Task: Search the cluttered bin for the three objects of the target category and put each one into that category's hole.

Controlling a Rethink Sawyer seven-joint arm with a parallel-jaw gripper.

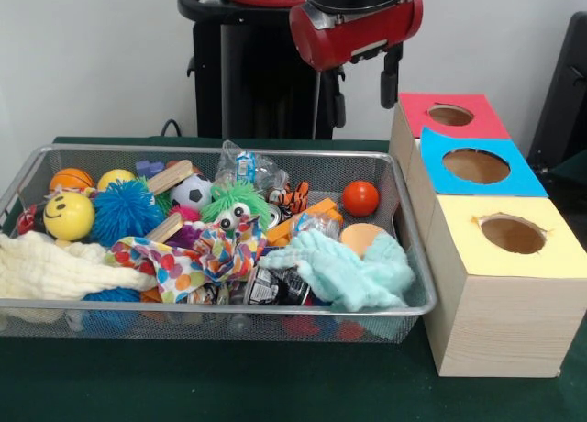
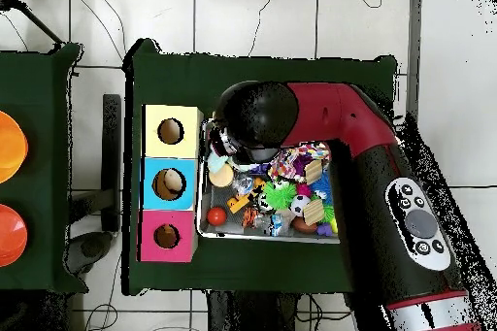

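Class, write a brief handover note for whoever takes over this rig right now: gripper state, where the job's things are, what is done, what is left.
Gripper: raised above the bin's far edge, holding nothing visible; open.
Wire bin: still full of balls, cloths, cans and toys.
Three boxes beside it: red hole, blue hole, yellow hole.
Done: no sorting evident; something pale may show in the blue hole from overhead.
Left: find and drop all three target objects.

Wire-mesh metal bin (image 1: 413,257); pale grained wooden boxes (image 1: 500,326) with matt paper tops.
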